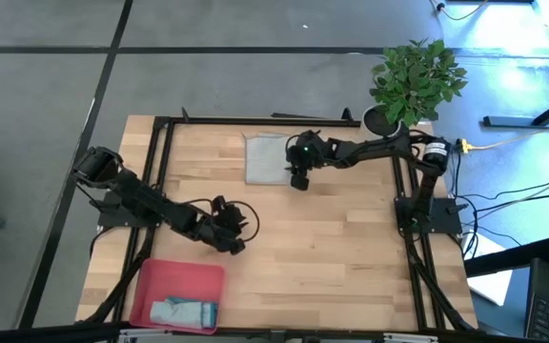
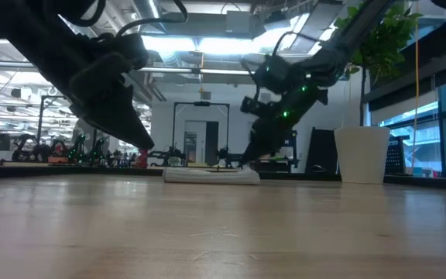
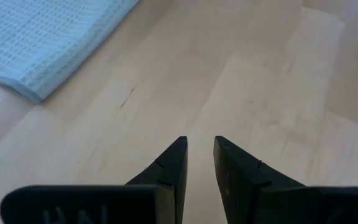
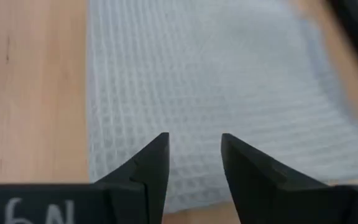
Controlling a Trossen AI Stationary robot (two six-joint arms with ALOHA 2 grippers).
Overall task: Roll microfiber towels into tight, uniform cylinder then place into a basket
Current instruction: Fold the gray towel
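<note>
A light grey towel (image 1: 267, 158) lies flat on the table at the far middle; it also shows in the low view (image 2: 211, 175) and the right wrist view (image 4: 216, 74). My right gripper (image 4: 194, 142) is open and points down over the towel near its right near corner (image 1: 298, 178); I see no touch. My left gripper (image 1: 232, 238) is empty, its fingers a little apart (image 3: 200, 144), low over bare wood at the table's middle left. The grey towel's corner shows in the left wrist view (image 3: 42, 37). A rolled pale blue-teal towel (image 1: 184, 312) lies in the pink-red tray (image 1: 174, 276).
The tray stands at the near left corner of the table. A white pot with a green plant (image 1: 413, 81) stands at the far right corner; it also shows in the low view (image 2: 362, 155). A black frame (image 1: 165, 171) runs around the table's edges. Bare wood lies between the two grippers.
</note>
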